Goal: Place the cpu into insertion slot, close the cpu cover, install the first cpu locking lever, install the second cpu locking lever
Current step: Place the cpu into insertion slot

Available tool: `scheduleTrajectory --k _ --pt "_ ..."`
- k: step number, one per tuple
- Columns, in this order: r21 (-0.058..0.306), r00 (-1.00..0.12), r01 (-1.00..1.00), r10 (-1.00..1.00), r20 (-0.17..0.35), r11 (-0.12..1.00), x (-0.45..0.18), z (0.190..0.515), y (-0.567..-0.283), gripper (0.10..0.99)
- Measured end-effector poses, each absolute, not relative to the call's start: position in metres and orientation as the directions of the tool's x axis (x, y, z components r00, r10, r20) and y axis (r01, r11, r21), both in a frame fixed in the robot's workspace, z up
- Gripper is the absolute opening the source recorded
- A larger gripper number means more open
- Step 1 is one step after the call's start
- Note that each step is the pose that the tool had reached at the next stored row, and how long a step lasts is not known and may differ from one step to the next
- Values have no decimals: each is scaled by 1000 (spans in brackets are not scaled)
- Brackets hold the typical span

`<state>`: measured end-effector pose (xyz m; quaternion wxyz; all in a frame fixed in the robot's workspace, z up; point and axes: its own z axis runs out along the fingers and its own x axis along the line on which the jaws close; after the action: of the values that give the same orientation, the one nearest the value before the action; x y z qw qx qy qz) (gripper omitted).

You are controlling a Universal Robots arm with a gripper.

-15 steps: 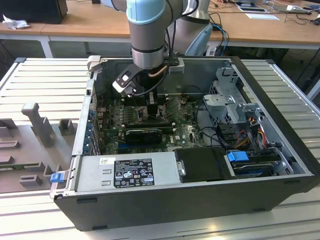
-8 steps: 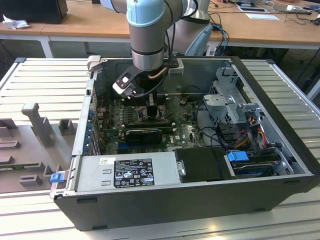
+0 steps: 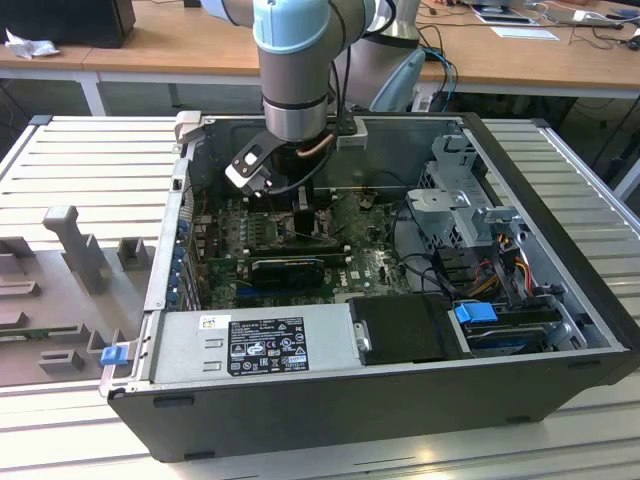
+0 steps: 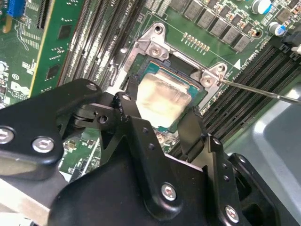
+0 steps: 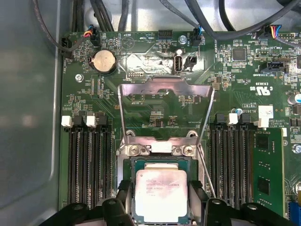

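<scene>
One cpu (image 5: 161, 197) lying in the insertion slot (image 5: 160, 163), jaws astride it.
Whether the gripper (image 5: 162, 186) pinches the chip or stands slack I cannot tell. Done well, the chip sits level and square to the rim, with no sideways drag. The first wrist view shows the cpu cover (image 5: 164, 88) raised open; the second wrist view shows a locking lever (image 4: 258, 91) swung clear.

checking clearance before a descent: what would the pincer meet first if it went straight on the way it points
Most likely the cpu, lying in the insertion slot directly under the pincer; its pale metal top comes first in that line. How close the two are is unclear.
</scene>
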<state>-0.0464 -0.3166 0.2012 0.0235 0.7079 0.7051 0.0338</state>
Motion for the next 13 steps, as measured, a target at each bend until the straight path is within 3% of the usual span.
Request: scheduleTrajectory --k 5,11,12,13 --pt "81 4 997 1000 15 -5 -46 208 -316 600" --pt "81 4 997 1000 13 -5 -46 210 -317 216" --pt "81 3 997 1000 13 -5 -46 211 -317 106" --pt "81 3 997 1000 12 -4 -46 212 -317 106"
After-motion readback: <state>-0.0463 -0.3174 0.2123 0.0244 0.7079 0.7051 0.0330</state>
